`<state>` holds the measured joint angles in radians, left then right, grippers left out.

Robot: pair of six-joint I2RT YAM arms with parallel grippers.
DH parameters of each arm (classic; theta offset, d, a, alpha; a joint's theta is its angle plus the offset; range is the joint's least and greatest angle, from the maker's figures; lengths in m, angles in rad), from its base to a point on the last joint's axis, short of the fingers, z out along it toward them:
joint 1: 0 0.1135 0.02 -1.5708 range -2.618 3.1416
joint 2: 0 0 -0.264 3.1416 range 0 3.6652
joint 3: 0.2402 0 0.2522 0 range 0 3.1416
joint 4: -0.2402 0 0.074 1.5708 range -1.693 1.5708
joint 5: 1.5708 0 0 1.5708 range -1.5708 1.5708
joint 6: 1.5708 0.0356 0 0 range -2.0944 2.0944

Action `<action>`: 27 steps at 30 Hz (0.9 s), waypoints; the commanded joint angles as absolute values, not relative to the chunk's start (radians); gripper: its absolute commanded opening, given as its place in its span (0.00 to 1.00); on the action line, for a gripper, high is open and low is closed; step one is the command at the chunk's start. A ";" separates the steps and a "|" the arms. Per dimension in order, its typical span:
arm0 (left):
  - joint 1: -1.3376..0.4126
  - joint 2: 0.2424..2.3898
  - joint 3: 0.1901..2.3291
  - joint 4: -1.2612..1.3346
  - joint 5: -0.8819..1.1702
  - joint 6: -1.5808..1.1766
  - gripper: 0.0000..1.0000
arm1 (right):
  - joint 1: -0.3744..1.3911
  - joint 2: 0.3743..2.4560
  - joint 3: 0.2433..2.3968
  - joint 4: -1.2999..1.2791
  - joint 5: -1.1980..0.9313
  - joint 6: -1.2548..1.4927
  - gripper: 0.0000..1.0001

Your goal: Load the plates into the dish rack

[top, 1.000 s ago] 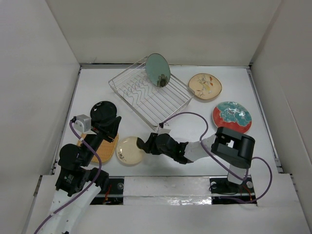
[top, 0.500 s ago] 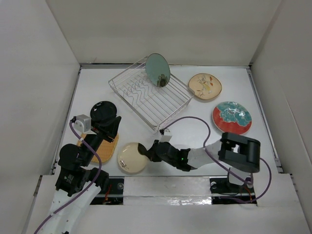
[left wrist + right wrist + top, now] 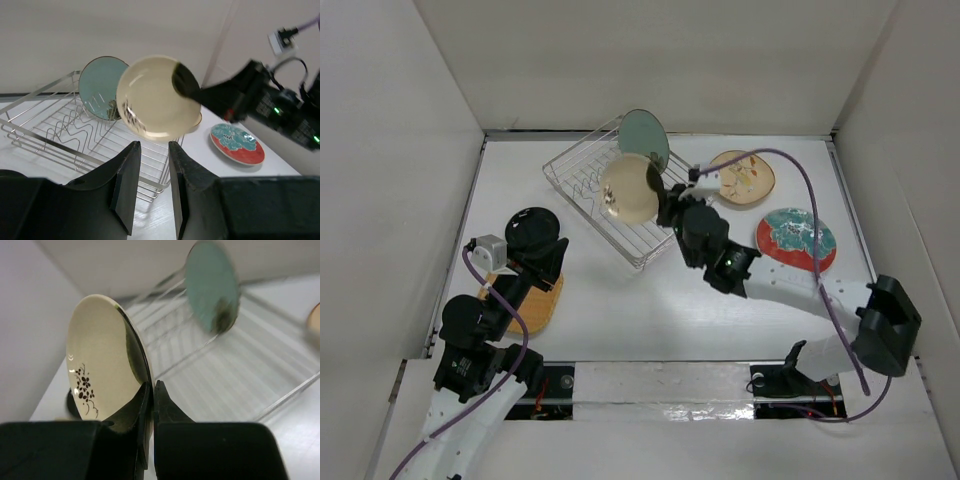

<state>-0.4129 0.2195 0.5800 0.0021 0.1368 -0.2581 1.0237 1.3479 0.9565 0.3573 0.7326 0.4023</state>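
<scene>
Because the right gripper (image 3: 661, 199) is clamped only on the rim of the cream plate (image 3: 626, 188), held upright over the dish rack (image 3: 578, 182) near the green plate (image 3: 645, 141), slippage or misalignment risks collision.

cream plate (image 3: 628, 190) gripped upright, above dish rack (image 3: 595, 220)

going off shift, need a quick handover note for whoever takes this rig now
Right gripper: fingers shut on the rim of the cream plate, holding it upright over the dish rack, not slotted.
Left gripper: open, empty.
Done: green plate stands in the rack.
To do: slot it, then load black plate, orange-tan plate, floral beige plate, red-rimmed teal plate, all flat on the table.
</scene>
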 commanded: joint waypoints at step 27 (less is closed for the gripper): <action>-0.417 0.275 0.604 0.037 0.123 -0.241 0.26 | 0.684 2.233 1.781 0.680 0.614 -0.480 0.00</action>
